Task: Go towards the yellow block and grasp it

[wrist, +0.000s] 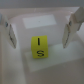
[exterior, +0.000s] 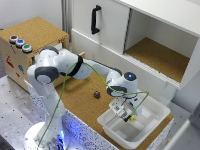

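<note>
1. Cabinet (exterior: 150, 30): white, with one door shut and one compartment open onto a cork-lined floor; it stands behind the cork-topped table (exterior: 80, 95).
2. Arm (exterior: 75, 67): the white Panda reaches from its base at the exterior view's left across the table toward the exterior view's right.
3. White tray (exterior: 150, 125): a shallow bin at the table's corner; the arm's wrist hangs over it.
4. Control box (exterior: 20, 50): it carries coloured buttons and sits well apart from the work.
5. Gripper (wrist: 41, 31): released, with the jaws spread wide. In the wrist view the two fingers (wrist: 9, 31) stand either side of the block with a gap on each side, touching nothing.
6. Dark cube (exterior: 96, 94): it lies on the cork near the tray and is not the target.
7. Yellow block (wrist: 39, 47): it rests on the tray's floor between the fingers, showing black marks on its face. In the exterior view it appears only as a yellow speck just under the gripper.
8. Progress: the approach seems nearly done, with the fingers lined up about the block; a final descent, if needed, and the closing remain.
9. Unclear: the fingertips' height above the tray floor cannot be judged, and the fingers' upper parts are cut off in the wrist view.
</note>
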You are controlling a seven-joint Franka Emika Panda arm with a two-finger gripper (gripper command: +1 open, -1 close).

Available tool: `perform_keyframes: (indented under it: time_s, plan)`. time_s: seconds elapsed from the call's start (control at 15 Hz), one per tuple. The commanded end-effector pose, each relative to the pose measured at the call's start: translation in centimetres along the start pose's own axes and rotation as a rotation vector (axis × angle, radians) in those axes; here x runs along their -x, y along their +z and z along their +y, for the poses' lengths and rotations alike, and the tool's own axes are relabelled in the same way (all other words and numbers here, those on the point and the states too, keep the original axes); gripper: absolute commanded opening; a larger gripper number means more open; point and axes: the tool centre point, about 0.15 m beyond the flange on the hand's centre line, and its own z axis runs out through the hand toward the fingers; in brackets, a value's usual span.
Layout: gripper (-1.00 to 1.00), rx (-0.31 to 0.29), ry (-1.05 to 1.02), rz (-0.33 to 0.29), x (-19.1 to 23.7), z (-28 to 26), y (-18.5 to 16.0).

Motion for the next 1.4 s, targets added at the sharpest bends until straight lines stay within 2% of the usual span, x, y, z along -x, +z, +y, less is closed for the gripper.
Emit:
perform_keyframes:
  time_s: [0.0,0.27,0.53,0.6,1.33]
  plan:
    - [1.0,0.04,0.019,-0.017,-2.0,-0.3,3.3]
    - [1.0,0.075,0.052,-0.028,-2.6,-0.2,4.4]
    - [1.0,0.077,0.072,-0.036,-2.5,0.0,5.0]
    - [-1.0,0.079,0.074,-0.03,-2.4,0.0,4.9]
    - [-1.0,0.027,0.177,-0.032,-1.3,-1.0,3.9]
